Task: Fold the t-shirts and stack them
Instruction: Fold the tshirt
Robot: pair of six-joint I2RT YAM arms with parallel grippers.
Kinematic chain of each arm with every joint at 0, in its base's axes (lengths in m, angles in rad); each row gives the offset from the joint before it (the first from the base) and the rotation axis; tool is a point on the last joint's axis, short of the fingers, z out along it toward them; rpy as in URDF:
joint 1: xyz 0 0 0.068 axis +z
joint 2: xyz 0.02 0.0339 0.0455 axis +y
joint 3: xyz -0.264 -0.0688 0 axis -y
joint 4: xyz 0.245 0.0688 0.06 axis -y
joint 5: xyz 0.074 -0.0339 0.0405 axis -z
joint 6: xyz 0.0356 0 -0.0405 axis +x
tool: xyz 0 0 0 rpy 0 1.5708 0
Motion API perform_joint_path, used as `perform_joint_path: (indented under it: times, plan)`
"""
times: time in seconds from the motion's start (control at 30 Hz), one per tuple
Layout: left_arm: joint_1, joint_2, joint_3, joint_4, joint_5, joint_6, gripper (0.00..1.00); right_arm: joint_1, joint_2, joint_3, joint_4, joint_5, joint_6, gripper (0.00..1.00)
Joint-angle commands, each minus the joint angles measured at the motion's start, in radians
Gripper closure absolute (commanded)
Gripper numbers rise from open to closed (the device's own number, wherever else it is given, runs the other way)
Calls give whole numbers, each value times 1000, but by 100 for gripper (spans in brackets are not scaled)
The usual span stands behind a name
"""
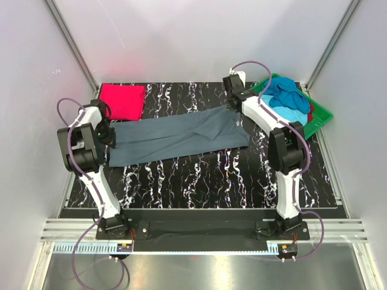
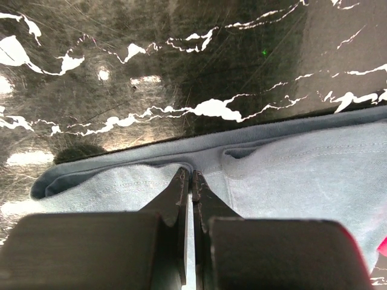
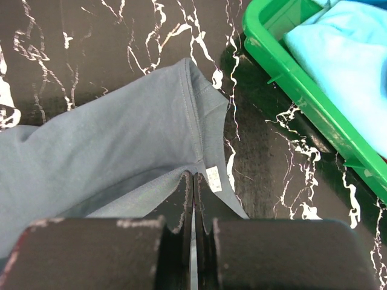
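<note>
On the table [image 1: 199,175], jaws pinch grey-blue t-shirt [image 1: 181,136]

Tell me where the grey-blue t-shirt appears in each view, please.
Top external: the grey-blue t-shirt lies stretched across the middle, between the arms.
Left wrist: lower half, its edge pinched by the left pincer.
Right wrist: left and centre, pinched by the right pincer.
Shared landmark: the black marbled tabletop, in all three.

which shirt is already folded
The red-pink shirt at far left, a neat square; the grey-blue shirt lies stretched out, the other shirts heaped in the green tray.
</note>
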Motion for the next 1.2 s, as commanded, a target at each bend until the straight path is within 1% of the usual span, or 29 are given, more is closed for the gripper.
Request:
perform_joint_path:
  times: [0.0, 0.17, 0.2, 0.3, 0.33, 0.37, 0.43, 0.47, 0.53, 0.57, 0.6, 0.67, 0.7, 0.73, 0.8, 0.9, 0.93, 0.97, 1.03, 1.07, 1.17]
  plan:
    - [-2, -13, 38, 6, -71, -16, 100, -20, 23, 52, 27, 38, -14, 100]
    - [-2, 38, 81, 5, -23, 10, 100, -25, 43, 66, 29, 22, -6, 100]
    - [-2, 41, 85, 3, -17, 13, 96, -23, 44, 67, 29, 15, -5, 100]
    - [-2, 41, 91, 5, -11, 18, 91, -23, 57, 80, 33, -19, -9, 100]
    - [-2, 33, 93, 6, -12, 23, 83, -23, 61, 90, 33, -51, -11, 98]
    - [-2, 20, 98, 5, -11, 26, 77, -23, 63, 99, 27, -74, -15, 85]
    - [-3, -2, 104, 5, -11, 39, 63, -23, 69, 142, 0, -116, -5, 73]
    - [-2, -31, 108, 3, -12, 43, 58, -23, 67, 159, -49, -113, 10, 63]
    - [-5, -63, 111, 5, -20, 53, 50, -23, 41, 181, -95, -117, 73, 57]
    - [-6, -98, 107, 5, -32, 56, 42, -23, 28, 179, -137, -131, 102, 55]
    - [-8, -120, 101, 3, -40, 59, 36, -23, 14, 172, -149, -155, 174, 54]
    - [-19, -158, 69, 5, -74, 58, 32, -18, -38, 94, -137, -272, 246, 52]
    - [-26, -192, 61, 3, -92, 59, 31, -11, -70, 55, -119, -318, 311, 50]
    - [-33, -204, 52, 3, -121, 64, 31, -5, -84, -24, -96, -394, 340, 48]
    - [-52, -221, 29, 8, -123, 87, 31, 29, -118, -125, -21, -445, 412, 47]
    - [-91, -205, 19, 54, -51, 168, 36, 66, -149, -216, 58, -441, 470, 46]
    - [-103, -188, 19, 54, -42, 193, 37, 74, -152, -238, 109, -456, 489, 45]
    - [-126, -183, 9, 52, -46, 196, 37, 72, -151, -255, 128, -470, 538, 45]
    - [-137, -186, -20, 54, -60, 184, 36, 72, -143, -290, 156, -490, 584, 45]
    - [-141, -195, -57, 70, -60, 184, 36, 75, -140, -299, 174, -489, 603, 45]
    - [-135, -197, -100, 89, -59, 191, 36, 75, -128, -348, 229, -455, 647, 44]
